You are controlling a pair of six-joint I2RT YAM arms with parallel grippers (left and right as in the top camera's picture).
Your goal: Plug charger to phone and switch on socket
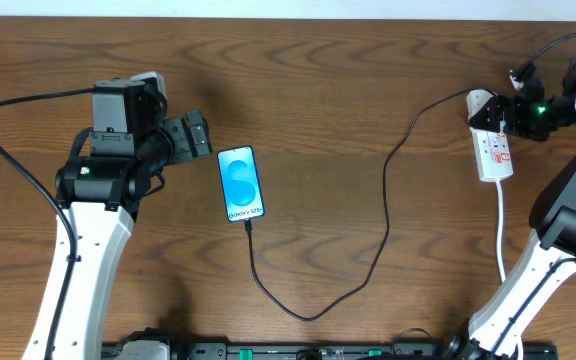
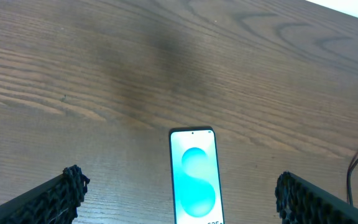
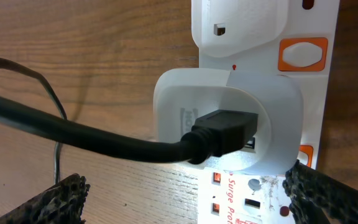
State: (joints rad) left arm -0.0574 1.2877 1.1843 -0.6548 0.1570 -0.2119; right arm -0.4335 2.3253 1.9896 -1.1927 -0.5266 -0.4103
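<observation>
Overhead, I count one phone (image 1: pixel 240 184), one charger (image 1: pixel 386 200) and one socket (image 1: pixel 495 150). The charger's tip meets the phone's near end, so I judge the plugging done. Its cable loops away to the socket, far from the phone on the right arm's side. My left gripper (image 1: pixel 198 135) hangs just beside the phone, and my right gripper (image 1: pixel 503 117) sits over the socket's far end. Left wrist: both fingers are spread wide and empty, with the phone lying ahead between them. Right wrist: the fingers are equally wide and grip nothing. The charger's white adapter (image 3: pixel 229 118) is seated in the socket beside an orange-framed switch (image 3: pixel 302 55). I can't tell whether it's on, so I judge switching is still to do.
</observation>
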